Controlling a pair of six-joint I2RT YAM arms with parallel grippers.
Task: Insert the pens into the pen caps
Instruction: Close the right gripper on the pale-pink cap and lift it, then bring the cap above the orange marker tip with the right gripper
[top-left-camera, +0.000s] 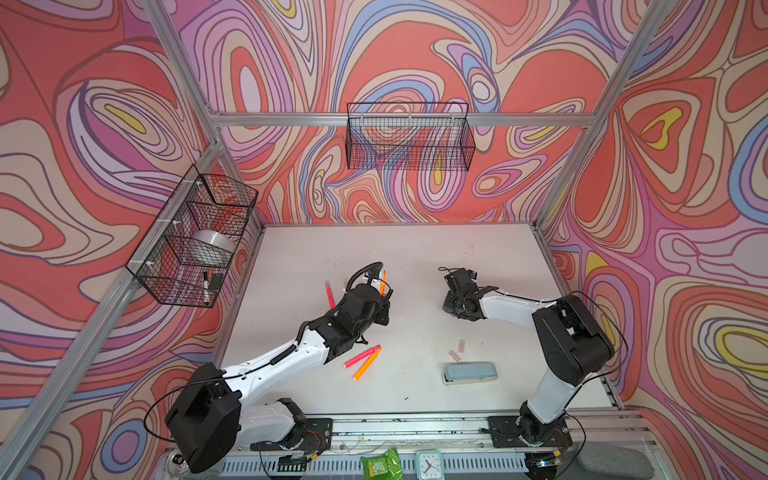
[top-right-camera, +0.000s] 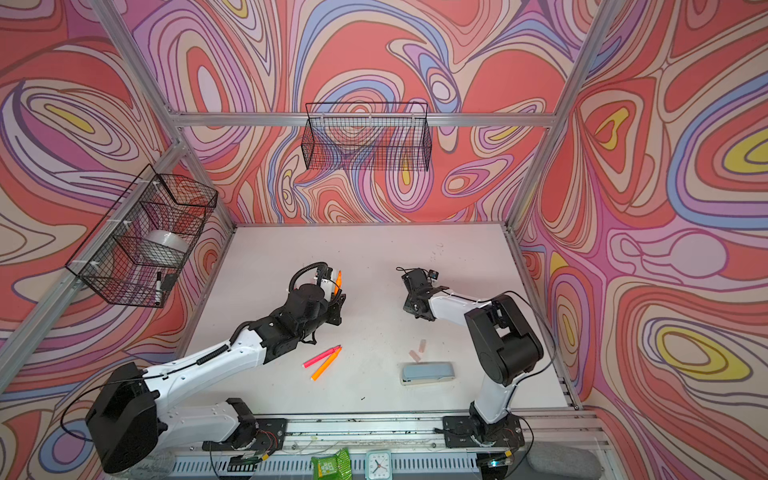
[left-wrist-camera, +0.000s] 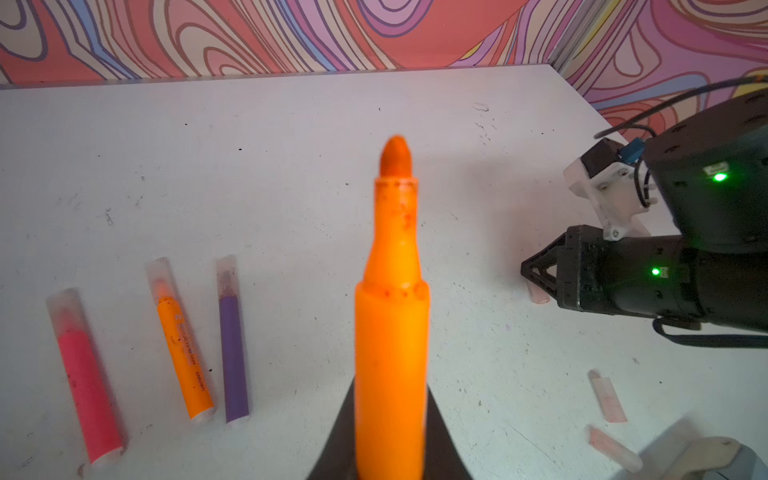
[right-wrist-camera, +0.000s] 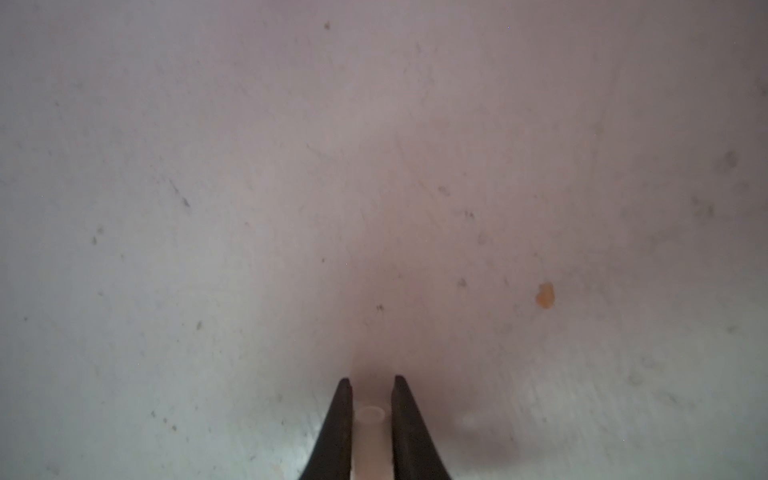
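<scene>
Worktop (top-left-camera: 415, 249) white, scuffed; stapler (top-left-camera: 469, 372) near its front edge. Left fingers (left-wrist-camera: 334, 453) closed on an orange pen (left-wrist-camera: 390, 311), bare tip toward the back. We count three capped pens (left-wrist-camera: 183, 349) lying in a row left of it, and two uncapped pens (top-left-camera: 362, 356) touching, further front. Right fingers (right-wrist-camera: 336, 432) pinch one pen cap (right-wrist-camera: 370, 428) at the worktop; two loose caps (top-left-camera: 461, 345) near the stapler.

Bright even light, soft shadows; top-view edges warped; R wrist dim/blurry, orange pen (left-wrist-camera: 391, 332) soft-focus.
</scene>
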